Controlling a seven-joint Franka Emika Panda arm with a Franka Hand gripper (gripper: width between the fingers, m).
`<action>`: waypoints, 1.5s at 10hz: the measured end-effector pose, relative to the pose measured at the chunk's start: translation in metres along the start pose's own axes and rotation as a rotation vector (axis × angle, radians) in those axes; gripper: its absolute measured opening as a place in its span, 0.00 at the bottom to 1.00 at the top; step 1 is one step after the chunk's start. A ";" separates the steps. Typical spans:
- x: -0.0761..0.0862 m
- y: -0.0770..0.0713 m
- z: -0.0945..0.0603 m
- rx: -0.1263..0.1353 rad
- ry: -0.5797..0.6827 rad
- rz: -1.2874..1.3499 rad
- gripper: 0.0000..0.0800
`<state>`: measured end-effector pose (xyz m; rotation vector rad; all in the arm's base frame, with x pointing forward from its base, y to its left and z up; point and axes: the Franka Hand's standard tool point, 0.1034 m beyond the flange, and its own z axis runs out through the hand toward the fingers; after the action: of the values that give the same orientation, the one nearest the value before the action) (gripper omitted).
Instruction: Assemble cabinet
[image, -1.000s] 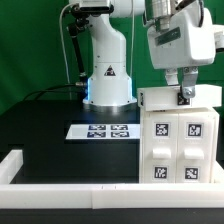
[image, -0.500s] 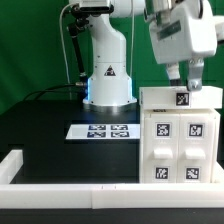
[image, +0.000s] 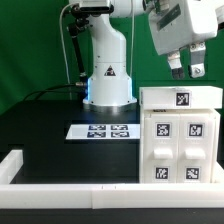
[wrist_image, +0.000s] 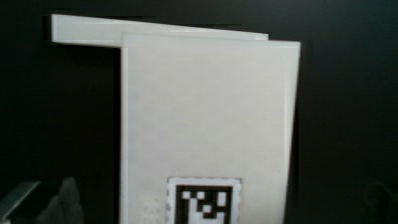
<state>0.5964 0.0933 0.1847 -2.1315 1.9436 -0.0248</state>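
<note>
The white cabinet (image: 180, 135) stands upright on the black table at the exterior view's right, its front carrying several black-and-white tags and one more tag on its top. My gripper (image: 187, 70) hangs in the air just above the cabinet's top, apart from it, with its fingers spread and nothing between them. In the wrist view the cabinet's white top (wrist_image: 205, 110) fills the middle, with its tag (wrist_image: 205, 200) near my fingertips (wrist_image: 68, 200), which show only as dim shapes.
The marker board (image: 102, 131) lies flat on the table in front of the robot base (image: 107, 80). A low white border rail (image: 60, 190) runs along the near edge and up the exterior view's left side.
My gripper has let go of the cabinet's top and risen straight up, moving slightly to the exterior view's right. The cabinet has stayed where it was.
</note>
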 end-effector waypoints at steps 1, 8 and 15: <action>0.000 0.000 0.000 -0.006 0.002 -0.027 1.00; -0.002 -0.011 0.003 -0.067 -0.026 -0.715 1.00; 0.005 -0.014 0.001 -0.175 0.003 -1.517 1.00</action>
<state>0.6109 0.0895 0.1857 -3.0831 -0.0613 -0.1303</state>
